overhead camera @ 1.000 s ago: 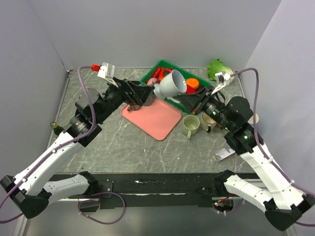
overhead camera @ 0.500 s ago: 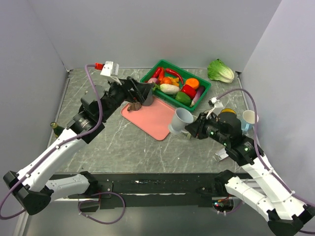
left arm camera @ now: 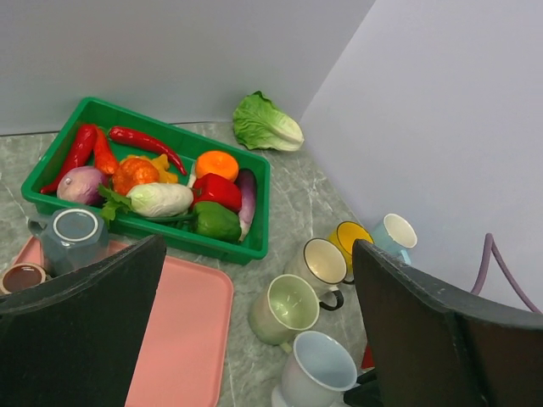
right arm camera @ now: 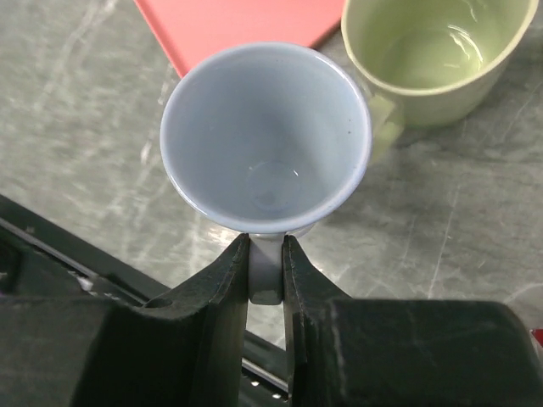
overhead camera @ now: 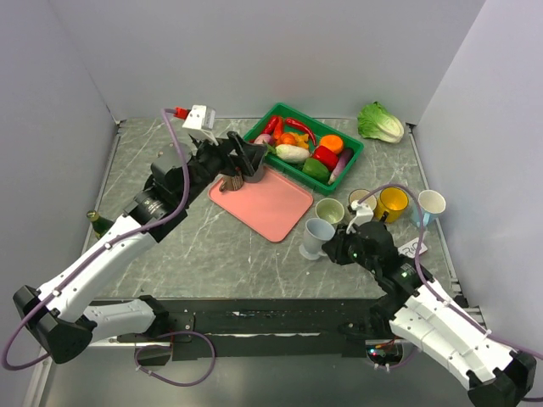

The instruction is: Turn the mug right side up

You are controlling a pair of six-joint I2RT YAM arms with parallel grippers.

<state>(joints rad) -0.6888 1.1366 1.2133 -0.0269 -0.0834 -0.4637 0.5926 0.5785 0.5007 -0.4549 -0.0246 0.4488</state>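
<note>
**Mug mouth-up, handle pinched in the right hand**

We are looking at the pale mug (overhead camera: 318,236) sitting mouth-up by the near corner of the pink tray (overhead camera: 263,203), just beside a green mug (overhead camera: 329,211). The right hand (right arm camera: 265,254) is pinching its handle, with the fingers narrowed onto that little loop from both sides. In the right wrist view we are staring straight down into the bowl, so it is reading as upright. Whether its base is touching the desk (overhead camera: 170,246) or hanging just above it, we cannot tell. The left hand (overhead camera: 246,161) is hanging wide apart over the far end of the tray, holding nothing.

How is it handling? We are judging it a stiff, glazed, ceramic-looking thing with no give, smooth walls that are likely slippery, and breakable if dropped. It is probably light enough for a handle pinch. Held out there, though, it is likely wanting to swing, so gripping the handle close to the wall is looking like the sensible hold, and a gentle release the safe way to let go.

Counting now, we are seeing five on the bare desk: the pale mug, the green mug, a cream mug (overhead camera: 361,200), a yellow mug (overhead camera: 393,203) and a white cup (overhead camera: 431,203). The left wrist view is adding two smaller ones on the tray, a grey cup (left arm camera: 75,237) and a brown cup (left arm camera: 21,277). We are also counting one tray, one green basket (left arm camera: 261,212) of vegetables, and one lettuce (overhead camera: 379,123) at the back.
</note>
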